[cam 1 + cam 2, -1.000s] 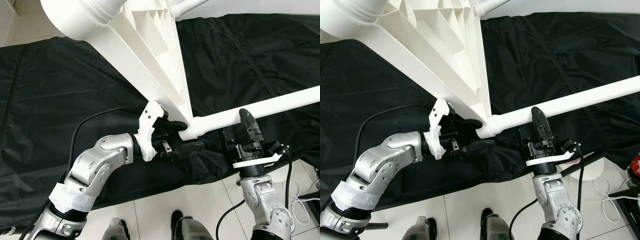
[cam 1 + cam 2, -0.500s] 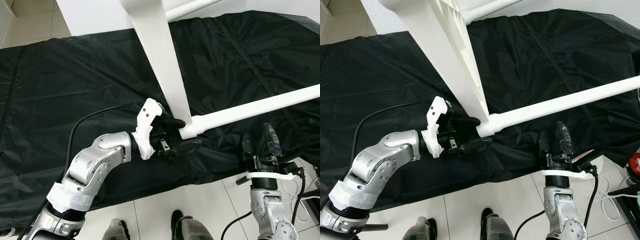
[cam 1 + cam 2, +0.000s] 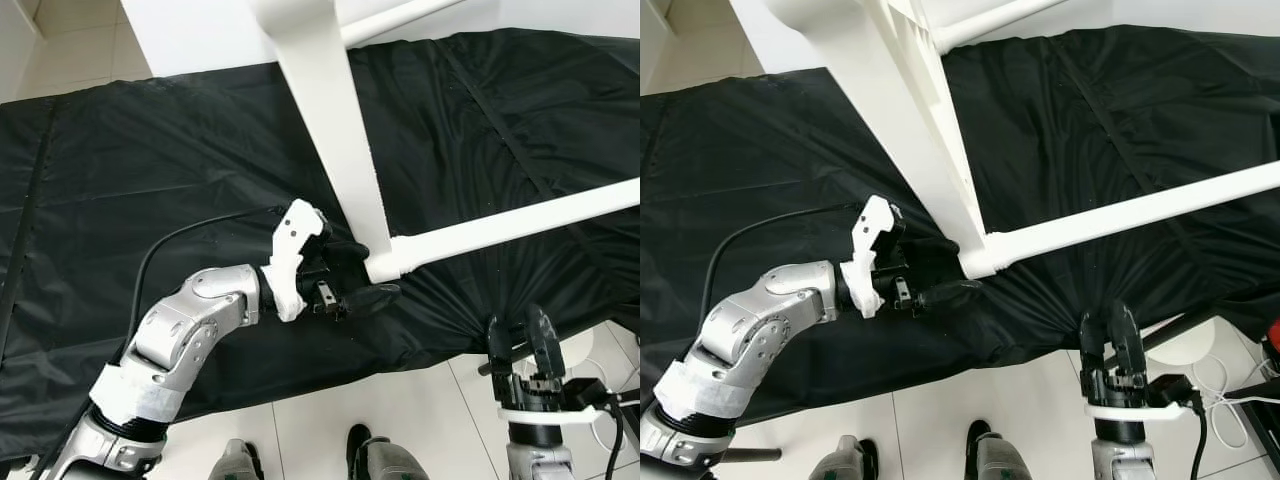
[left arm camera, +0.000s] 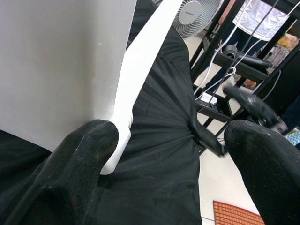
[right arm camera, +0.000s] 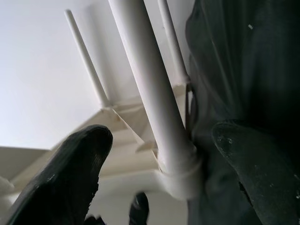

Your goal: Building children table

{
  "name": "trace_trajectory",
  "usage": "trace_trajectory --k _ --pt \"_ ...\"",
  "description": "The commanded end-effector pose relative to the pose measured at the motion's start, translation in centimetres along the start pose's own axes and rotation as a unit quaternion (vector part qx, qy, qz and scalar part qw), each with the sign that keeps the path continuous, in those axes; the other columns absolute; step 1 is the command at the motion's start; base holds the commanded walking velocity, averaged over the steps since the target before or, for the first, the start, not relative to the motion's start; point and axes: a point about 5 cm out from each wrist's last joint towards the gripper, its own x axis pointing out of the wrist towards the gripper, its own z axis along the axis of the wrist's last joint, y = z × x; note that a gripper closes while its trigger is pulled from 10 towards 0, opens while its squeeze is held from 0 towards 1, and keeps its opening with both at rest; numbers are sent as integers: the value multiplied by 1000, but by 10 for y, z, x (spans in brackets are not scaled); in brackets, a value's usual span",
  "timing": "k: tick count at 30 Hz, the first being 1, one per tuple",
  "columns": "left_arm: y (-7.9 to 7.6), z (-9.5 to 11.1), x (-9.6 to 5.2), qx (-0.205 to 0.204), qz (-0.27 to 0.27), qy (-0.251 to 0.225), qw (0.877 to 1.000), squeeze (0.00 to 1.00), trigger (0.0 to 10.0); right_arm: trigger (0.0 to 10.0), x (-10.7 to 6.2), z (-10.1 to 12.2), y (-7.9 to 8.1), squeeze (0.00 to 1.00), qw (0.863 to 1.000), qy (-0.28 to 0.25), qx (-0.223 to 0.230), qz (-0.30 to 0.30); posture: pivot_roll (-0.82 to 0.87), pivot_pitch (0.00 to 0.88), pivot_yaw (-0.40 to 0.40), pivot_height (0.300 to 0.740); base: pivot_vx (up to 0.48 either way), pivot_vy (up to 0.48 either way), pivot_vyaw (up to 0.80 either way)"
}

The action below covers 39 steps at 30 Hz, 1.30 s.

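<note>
- Left gripper (image 3: 352, 278), fingers apart, braces the table's (image 3: 330, 130) corner; best keep it steady there.
- Right gripper (image 3: 528, 347) hangs open below the leg (image 3: 500, 225).

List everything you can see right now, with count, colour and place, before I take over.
white plastic table top: one, white, tilted up on edge over the cloth, its corner at the left gripper.
white tubular table legs: several, white; one runs from that corner to the right above the cloth, others show in the right wrist view.
black fabric cloth: one, black, spread under the table parts.
white floor fan: one, white, on the floor beyond the cloth.
black metal rack: one, black, beside the fan.
left gripper: open, fingers at the table corner.
right gripper: open, low at the cloth's near edge, apart from the leg.
</note>
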Motion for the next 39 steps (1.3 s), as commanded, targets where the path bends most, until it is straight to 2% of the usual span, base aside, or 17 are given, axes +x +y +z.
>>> trace_trajectory --k 1,6,9,11,12,13,14,15,23,25,26,27,28,30,34,37,39 --pt "11 0 -11 5 48 3 999 0 10000 10000 -13 -27 -8 0 999 -13 43 -19 69 233 72 740 0 0 0" --pt "7 0 -12 5 35 1 999 0 10000 10000 -8 -32 4 0 1000 12 23 15 72 230 73 740 0 0 0" --pt "8 -1 -13 3 35 5 999 0 10000 10000 11 -38 32 0 994 51 -6 98 75 231 79 740 0 0 0" --pt "8 -1 -14 3 35 5 999 0 10000 10000 15 -39 37 0 992 56 -9 115 75 231 79 740 0 0 0" --pt "8 -2 -14 3 34 6 999 0 10000 10000 23 -40 46 0 988 64 -22 140 77 228 81 740 0 0 0" --pt "7 -3 -14 3 31 9 999 0 10000 10000 41 -40 67 0 978 71 -42 191 78 224 80 740 0 0 0" --pt "7 -3 -14 3 31 9 999 0 10000 10000 41 -40 67 0 978 71 -42 191 78 224 80 740 0 0 0" --pt "6 -4 -14 4 30 10 999 0 10000 10000 49 -39 77 0 974 69 -46 211 79 223 78 740 0 0 0" --pt "9 -1 -19 21 31 17 999 0 10000 10000 51 -43 69 0 978 77 -59 182 85 214 73 740 0 0 0" --pt "4 10 -26 52 5 22 998 0 10000 10000 53 -44 69 0 978 78 -63 183 86 212 73 740 0 0 0" --pt "4 10 -26 52 5 22 998 0 10000 10000 53 -44 69 0 978 78 -63 183 86 212 73 740 0 0 0" --pt "-1 19 -31 62 -20 17 998 0 10000 10000 55 -46 71 0 977 82 -67 186 87 211 71 740 0 0 0" --pt "-2 22 -35 97 -27 31 994 0 10000 10000 56 -47 71 0 976 84 -69 186 90 209 71 740 0 0 0" --pt "-2 23 -39 139 -31 51 989 0 10000 10000 57 -47 71 0 976 85 -72 186 92 209 70 740 0 0 0" --pt "14 41 -45 144 34 28 989 0 10000 10000 59 -45 69 0 978 80 -70 181 104 204 67 740 0 0 0" --pt "30 59 -48 165 108 4 980 0 10000 10000 61 -43 66 0 979 75 -69 177 110 200 65 740 0 0 0" --pt "33 66 -48 167 125 -10 978 0 10000 10000 62 -42 65 0 979 74 -69 177 111 200 65 740 0 0 0"
